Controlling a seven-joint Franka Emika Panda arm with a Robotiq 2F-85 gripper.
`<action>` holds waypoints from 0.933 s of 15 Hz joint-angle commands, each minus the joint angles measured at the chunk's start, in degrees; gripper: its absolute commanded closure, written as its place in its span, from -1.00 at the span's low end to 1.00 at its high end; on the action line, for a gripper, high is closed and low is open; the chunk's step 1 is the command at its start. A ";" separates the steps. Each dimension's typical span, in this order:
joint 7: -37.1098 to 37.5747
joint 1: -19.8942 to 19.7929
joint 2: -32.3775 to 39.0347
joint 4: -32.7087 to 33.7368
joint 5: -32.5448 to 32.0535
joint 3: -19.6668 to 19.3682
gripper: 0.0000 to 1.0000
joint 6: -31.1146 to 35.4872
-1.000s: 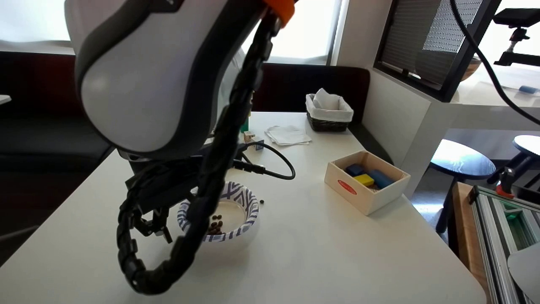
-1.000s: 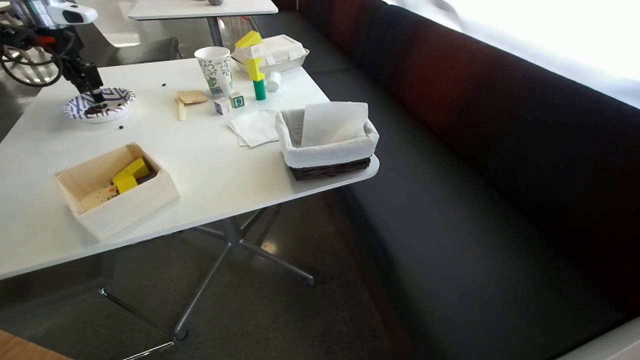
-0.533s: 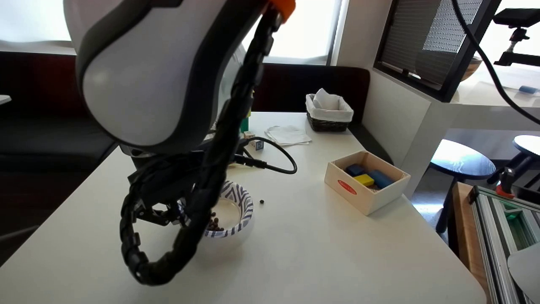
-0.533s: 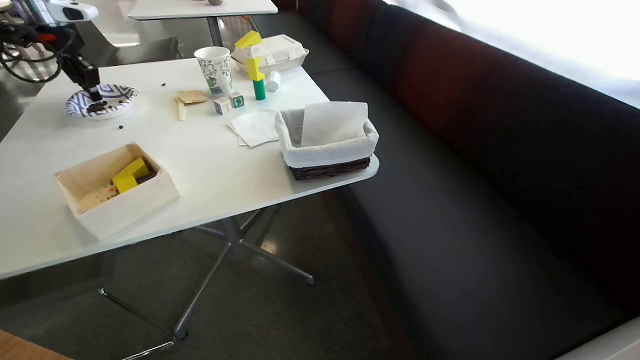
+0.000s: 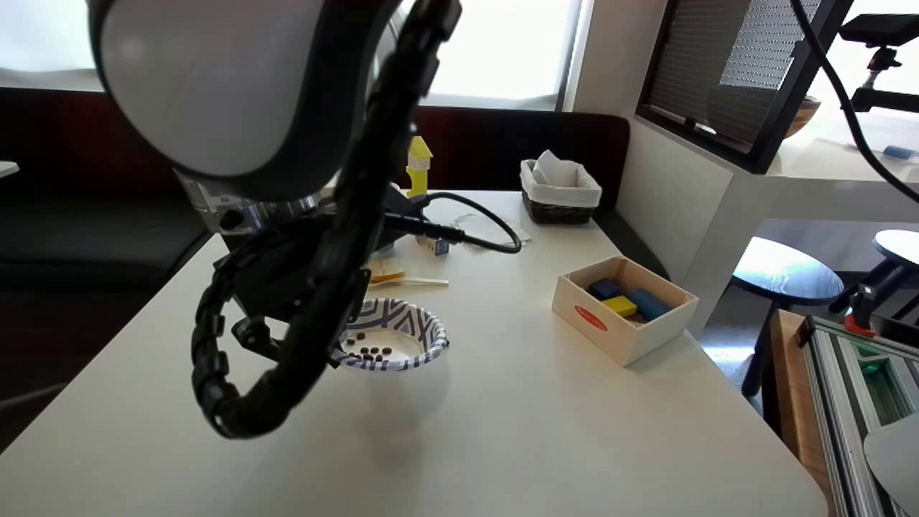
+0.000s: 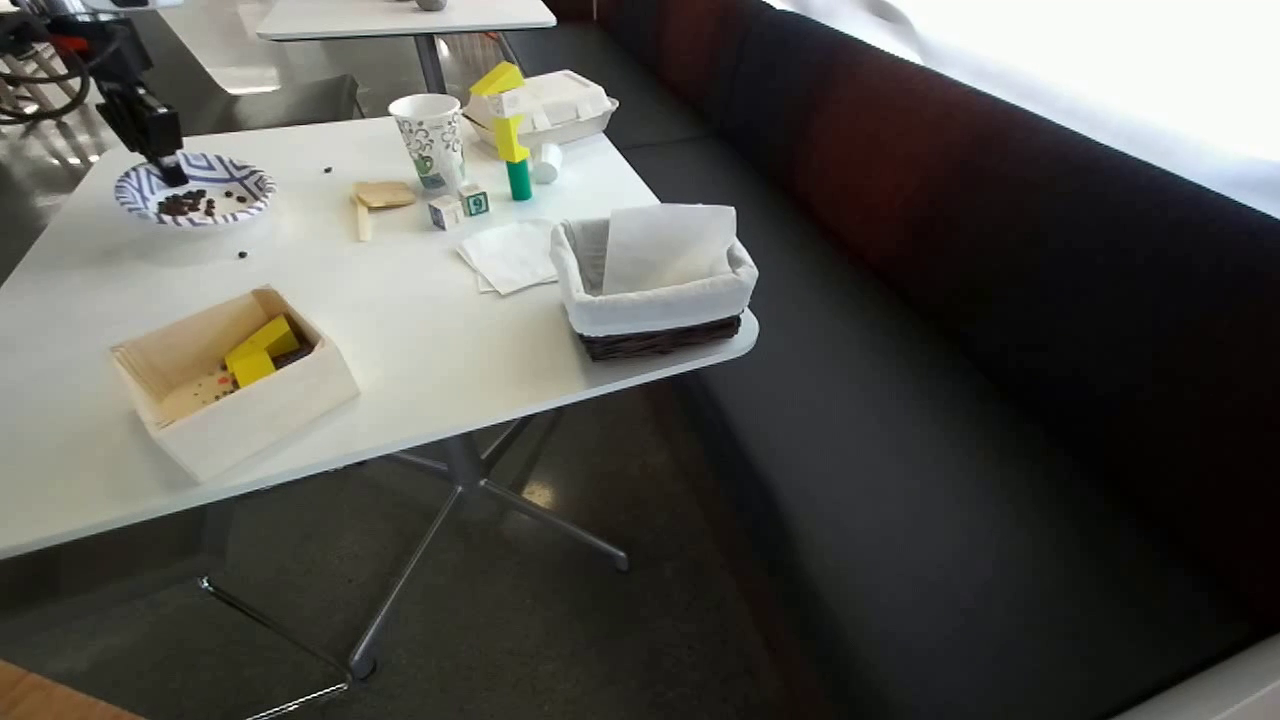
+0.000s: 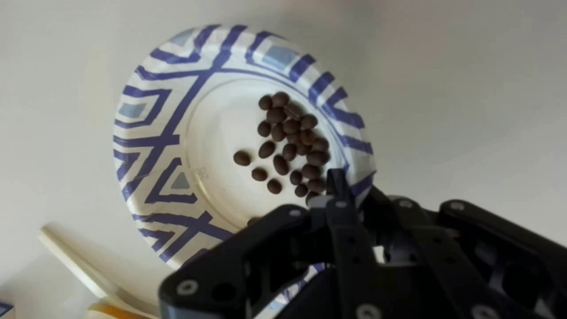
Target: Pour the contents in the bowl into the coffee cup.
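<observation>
My gripper clamps the bowl by its rim, brown beans inside. I'd call this the lift; next I should carry it level to the coffee cup, upright near 2 toy blocks, then tip.

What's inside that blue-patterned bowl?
Small dark brown bits lie inside the bowl, mostly bunched toward one side. The jaws, shut on its edge, hide part of it in the wrist view; any bits behind them can't be seen there.
</observation>
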 commanded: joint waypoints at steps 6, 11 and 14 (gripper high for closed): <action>2.33 0.56 -7.13 1.49 -11.23 -0.19 0.97 -17.66; 1.43 -1.38 -6.24 1.51 -8.85 1.67 0.88 -15.32; 1.42 -1.38 -6.12 1.51 -8.84 1.71 0.88 -15.32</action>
